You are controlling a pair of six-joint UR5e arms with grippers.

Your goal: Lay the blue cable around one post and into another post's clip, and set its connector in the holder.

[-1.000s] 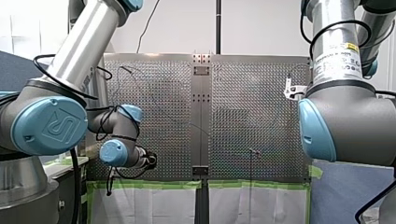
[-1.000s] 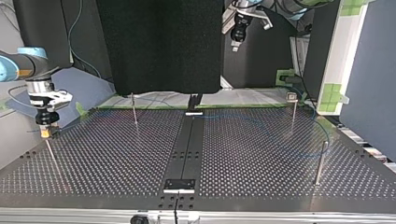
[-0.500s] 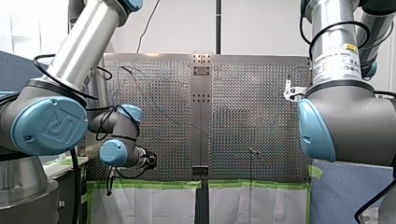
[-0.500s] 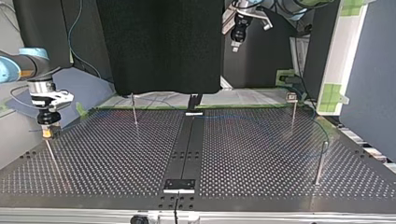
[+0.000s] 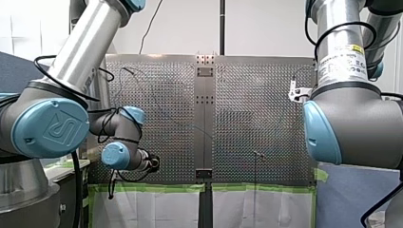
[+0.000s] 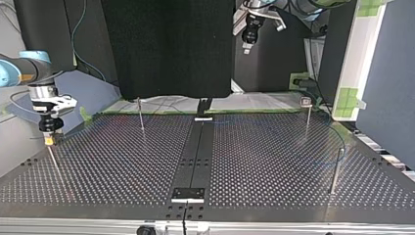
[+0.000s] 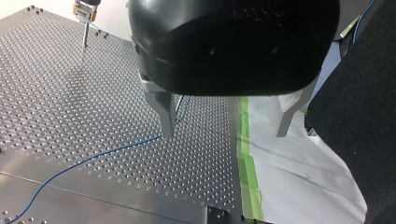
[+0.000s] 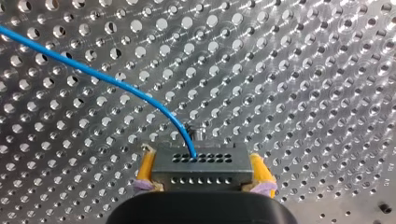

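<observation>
Thin posts [image 6: 335, 171], open table [image 6: 274, 161] between

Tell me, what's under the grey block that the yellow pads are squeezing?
A thin post stands under the block, rising from the perforated table. Whether they touch is hidden.

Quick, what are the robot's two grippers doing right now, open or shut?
Left gripper: open.
Right gripper: shut on the connector.

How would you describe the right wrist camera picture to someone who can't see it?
The right gripper, with yellow pads, clamps a small grey connector from both sides. A blue cable leaves the connector's holed face and curves away over the perforated metal table, which fills the rest of the view.
</observation>
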